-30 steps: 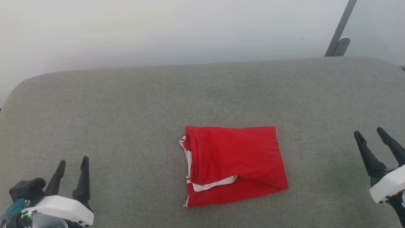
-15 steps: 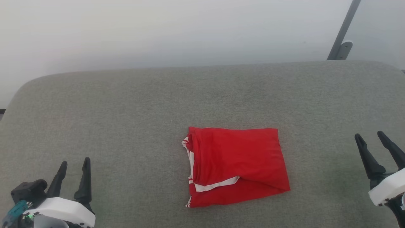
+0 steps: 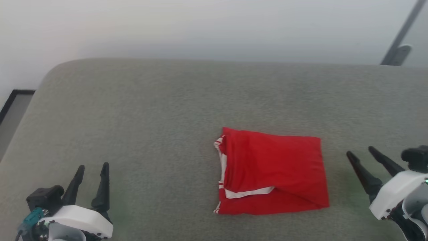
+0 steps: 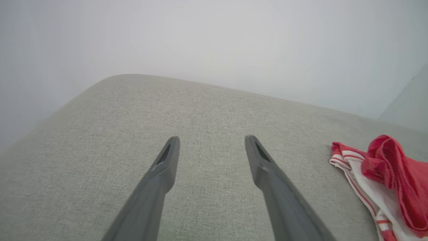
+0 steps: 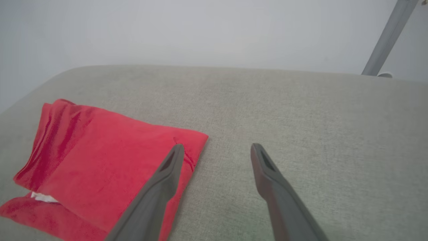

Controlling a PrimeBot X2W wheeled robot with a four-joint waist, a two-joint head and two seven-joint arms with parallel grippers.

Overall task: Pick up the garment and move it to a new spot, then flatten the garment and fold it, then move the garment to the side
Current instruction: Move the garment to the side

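Note:
The garment (image 3: pixel 272 172) lies folded into a red rectangle on the grey cushion, white sleeve fabric and striped trim peeking out along its left and lower edges. My left gripper (image 3: pixel 92 168) hovers open at the lower left, far from the garment. At the lower right my right gripper (image 3: pixel 361 152) stands open, a short way right of the garment's right edge. The left wrist view has the garment's striped edge (image 4: pixel 367 187) at far right, beyond my open left gripper (image 4: pixel 212 139). In the right wrist view my right gripper (image 5: pixel 217 147) frames the garment's corner (image 5: pixel 110 157) by its left finger.
The grey upholstered surface (image 3: pixel 150 117) spreads wide around the garment, with a rounded left corner and a dark floor strip (image 3: pixel 13 103) beyond it. A grey slanted pole with a foot (image 3: pixel 399 50) stands behind the far right edge against a pale wall.
The head camera has turned left, shifting the whole picture right. My right gripper now stands closer to the garment's right edge and leans more to the left. The garment lies as before.

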